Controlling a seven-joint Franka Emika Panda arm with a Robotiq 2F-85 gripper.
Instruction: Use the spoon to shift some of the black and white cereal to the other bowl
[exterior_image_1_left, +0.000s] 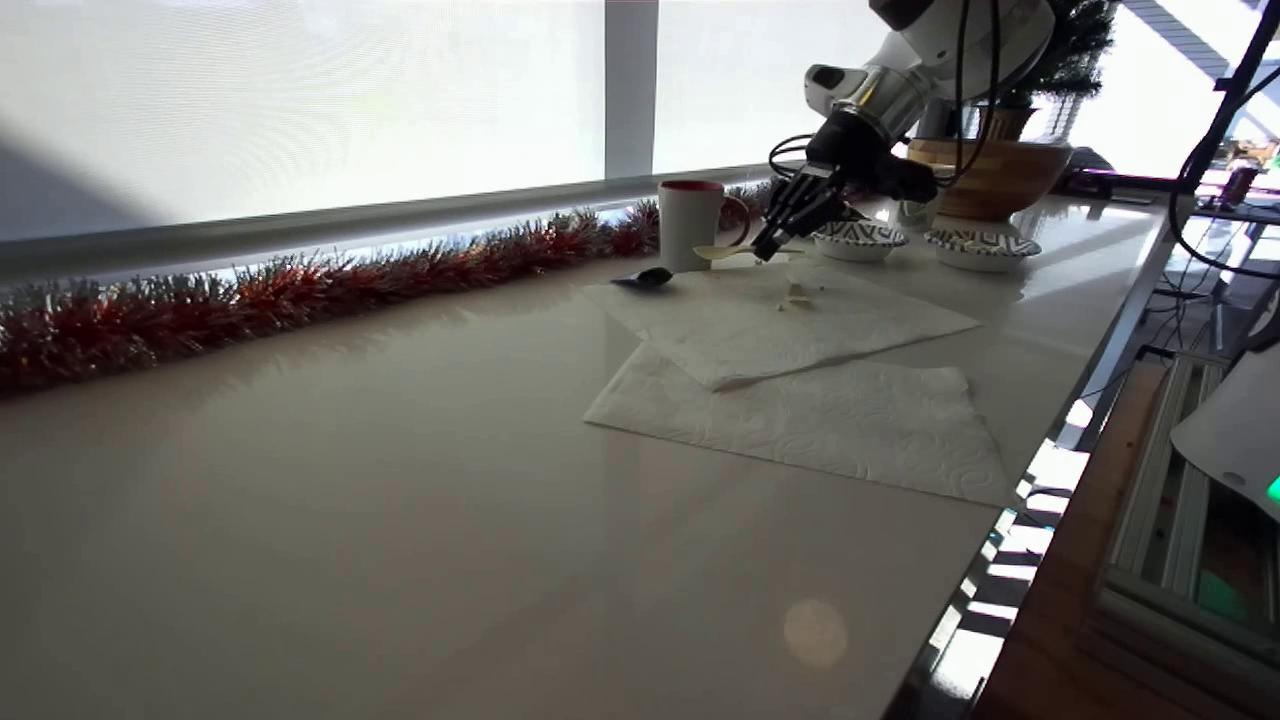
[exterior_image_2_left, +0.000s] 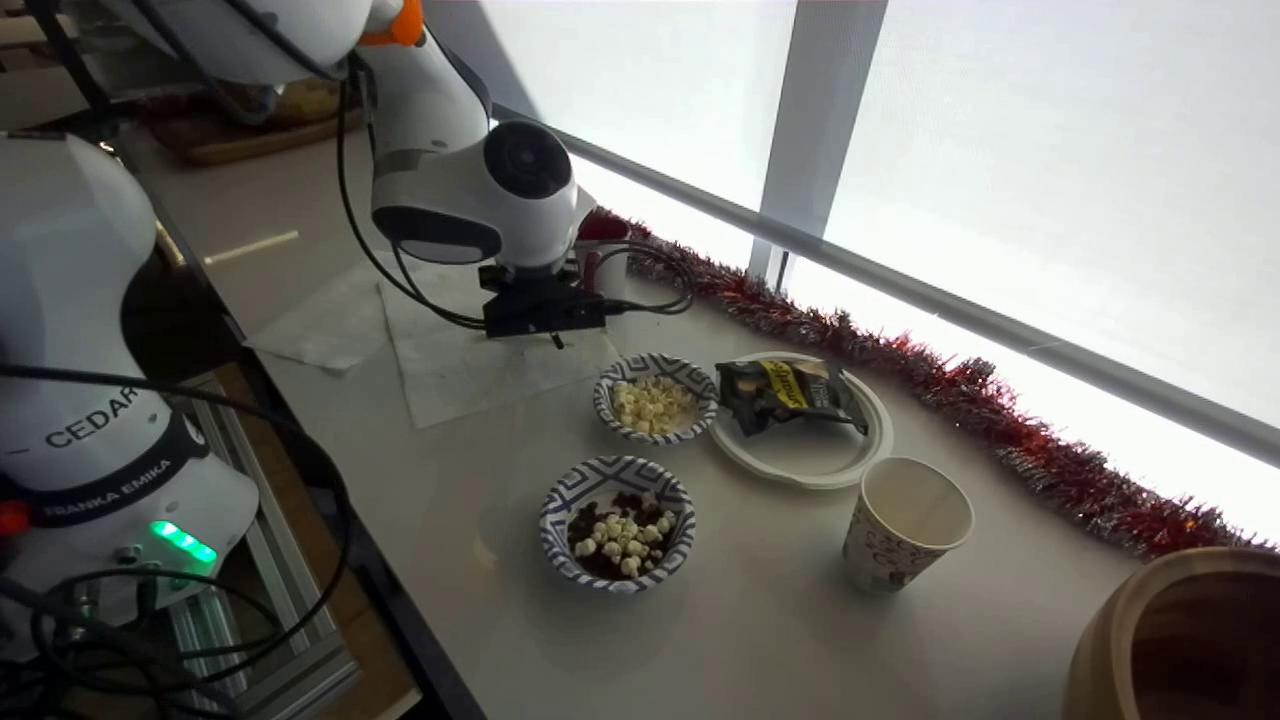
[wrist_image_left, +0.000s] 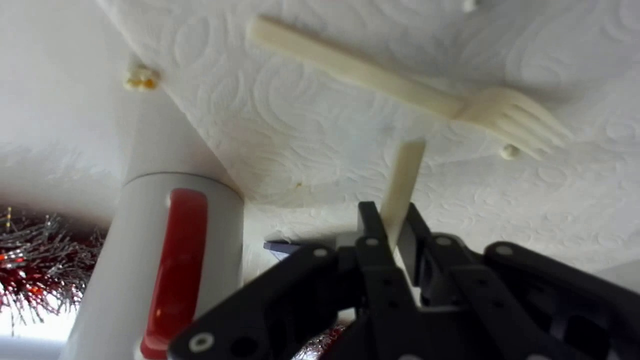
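Note:
My gripper (exterior_image_1_left: 768, 245) is shut on the handle of a pale spoon (exterior_image_1_left: 722, 253) over the paper towels. The handle's end sticks out past the fingertips (wrist_image_left: 392, 207) in the wrist view, where the spoon's head is hidden. In an exterior view the head points toward the mug. A patterned bowl (exterior_image_2_left: 617, 577) holds dark brown and white cereal. A second patterned bowl (exterior_image_2_left: 706, 405) beside it holds pale popcorn-like pieces. Both bowls also show behind the gripper in an exterior view, the nearer at its rim (exterior_image_1_left: 862, 236) and the farther too (exterior_image_1_left: 983, 243).
A pale fork (wrist_image_left: 360, 70) and crumbs lie on the paper towel (exterior_image_1_left: 760, 340). A white mug (exterior_image_1_left: 688, 225) with a red handle and a dark utensil (exterior_image_1_left: 650, 278) are close to the gripper. A plate (exterior_image_2_left: 800, 470) with a black bag (exterior_image_2_left: 790, 390), and a paper cup (exterior_image_2_left: 900, 530), stand near the bowls.

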